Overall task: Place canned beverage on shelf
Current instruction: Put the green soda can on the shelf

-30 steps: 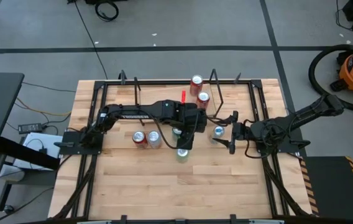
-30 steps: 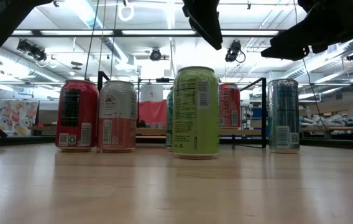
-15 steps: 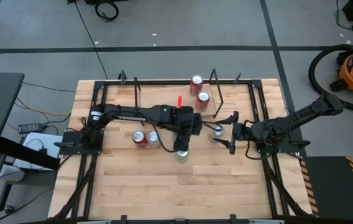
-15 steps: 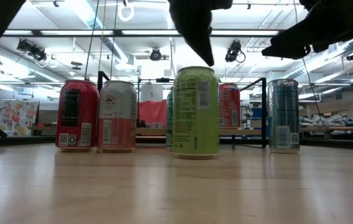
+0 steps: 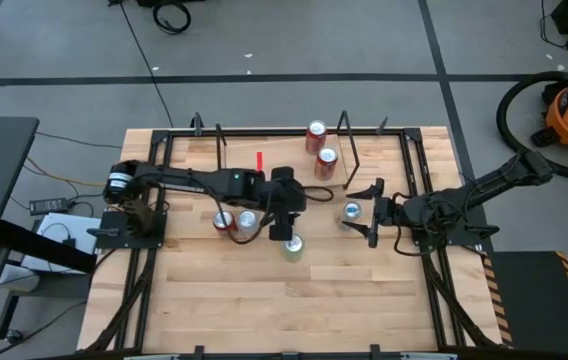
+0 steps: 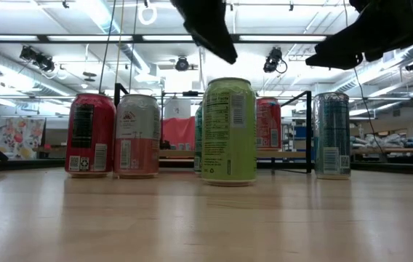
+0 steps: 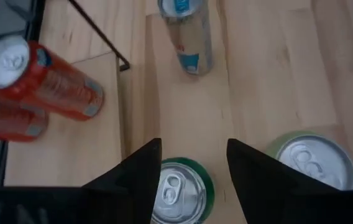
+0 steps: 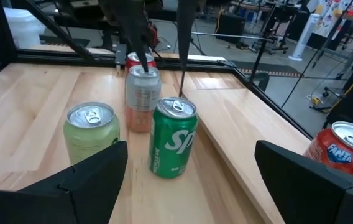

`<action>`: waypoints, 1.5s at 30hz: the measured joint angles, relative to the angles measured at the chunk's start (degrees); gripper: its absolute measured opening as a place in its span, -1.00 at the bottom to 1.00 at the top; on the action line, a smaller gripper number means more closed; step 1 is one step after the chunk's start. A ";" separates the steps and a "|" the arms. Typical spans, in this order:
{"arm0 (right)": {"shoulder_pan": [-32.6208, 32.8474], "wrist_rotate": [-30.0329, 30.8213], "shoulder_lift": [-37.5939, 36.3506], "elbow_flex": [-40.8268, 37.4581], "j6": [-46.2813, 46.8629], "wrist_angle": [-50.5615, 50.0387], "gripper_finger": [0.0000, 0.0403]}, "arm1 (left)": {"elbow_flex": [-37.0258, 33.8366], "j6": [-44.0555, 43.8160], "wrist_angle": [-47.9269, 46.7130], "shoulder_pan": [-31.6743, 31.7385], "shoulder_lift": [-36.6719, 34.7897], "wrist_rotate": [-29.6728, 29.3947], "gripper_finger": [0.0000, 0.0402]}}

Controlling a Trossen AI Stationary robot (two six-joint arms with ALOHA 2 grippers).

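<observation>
Looking down from the high view, the left gripper (image 5: 277, 234) is seen at frame centre, empty, just above a lime can (image 5: 293, 246); its jaws are part open. The right gripper (image 5: 372, 214) is held open at centre right, beside a blue can (image 5: 352, 211). Two red cans (image 5: 316, 133) stand on the shelf (image 5: 364, 157) at upper centre.

In the low view, the lime can (image 6: 229, 130) is shown at centre.

In the right wrist view, a green can (image 8: 172, 137) is shown at centre.
</observation>
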 joint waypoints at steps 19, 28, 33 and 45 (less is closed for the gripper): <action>-0.02 1.21 3.57 0.01 -1.09 2.28 0.81 | -1.82 0.00 -1.71 2.28 2.52 2.20 0.69; -0.02 1.18 4.47 0.01 -1.73 3.51 0.81 | -1.66 -2.29 -3.12 4.88 5.50 6.12 0.75; -0.02 1.18 4.87 0.01 -1.92 3.91 0.81 | -1.64 -1.44 -3.86 5.62 6.69 6.20 0.75; -0.02 1.14 5.46 0.01 -2.05 4.84 0.81 | -1.64 -1.12 -5.73 5.51 8.73 6.14 0.75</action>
